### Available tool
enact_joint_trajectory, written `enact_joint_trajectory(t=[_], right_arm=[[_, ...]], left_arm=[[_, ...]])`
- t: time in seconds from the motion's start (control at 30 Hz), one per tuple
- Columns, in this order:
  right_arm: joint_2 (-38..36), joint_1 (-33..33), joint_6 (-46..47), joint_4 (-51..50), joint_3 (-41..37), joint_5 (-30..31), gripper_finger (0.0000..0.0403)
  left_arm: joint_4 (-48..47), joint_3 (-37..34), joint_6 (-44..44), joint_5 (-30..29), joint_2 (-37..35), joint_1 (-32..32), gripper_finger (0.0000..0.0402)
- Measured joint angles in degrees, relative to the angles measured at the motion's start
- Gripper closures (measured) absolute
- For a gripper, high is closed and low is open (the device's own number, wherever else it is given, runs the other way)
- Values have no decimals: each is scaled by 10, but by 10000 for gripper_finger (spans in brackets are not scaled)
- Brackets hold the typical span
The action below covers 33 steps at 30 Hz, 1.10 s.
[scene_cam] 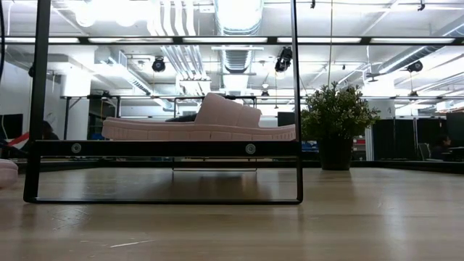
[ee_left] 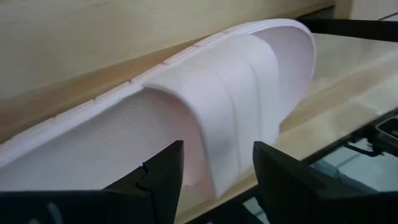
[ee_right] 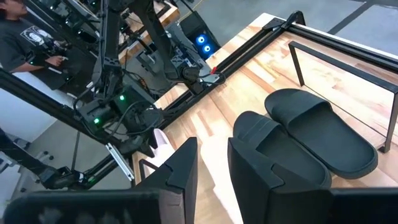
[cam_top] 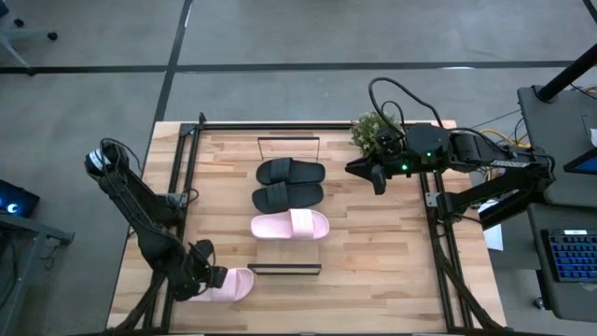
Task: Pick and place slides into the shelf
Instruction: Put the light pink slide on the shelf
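Two black slides (cam_top: 290, 172) (cam_top: 287, 196) and one pale pink slide (cam_top: 290, 225) lie side by side on the shelf (cam_top: 284, 254) in the middle of the table. The second pink slide (cam_top: 233, 285) lies sole down on the tabletop at the near left. My left gripper (cam_top: 200, 273) is open at this slide's left end, with a finger on either side of the near edge of the strap (ee_left: 230, 106). My right gripper (cam_top: 375, 177) hangs empty, fingers a little apart, over the table to the right of the shelf's far end. My left gripper stands low and points steeply down, its fingers (ee_left: 163, 177) on either side of the pink slide's strap edge (ee_left: 214, 168). I cannot tell whether they touch it. The slide lies flat on the table.
A small potted plant (cam_top: 373, 131) stands at the far edge, right of the shelf. Black metal rails (cam_top: 182, 168) (cam_top: 438, 233) run along the table's left and right sides. The shelf's black frame ends (cam_top: 289, 140) (cam_top: 284, 270) rise at its far and near ends.
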Motion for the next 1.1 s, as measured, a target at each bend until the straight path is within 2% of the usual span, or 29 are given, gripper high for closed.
enact_joint_trajectory(t=[0.37, 0.57, 0.93, 1.1], right_arm=[[0, 0, 9, 0, 0, 0, 325], [0, 0, 9, 0, 0, 0, 322], [0, 0, 9, 1, 0, 0, 331], [0, 0, 9, 1, 0, 0, 325]], left_arm=[[45, -4, 0, -12, 47, -3, 224], [85, -5, 5, -47, 67, -3, 224], [122, -13, 17, -63, 74, -3, 225], [120, -18, 22, -63, 61, -3, 251]])
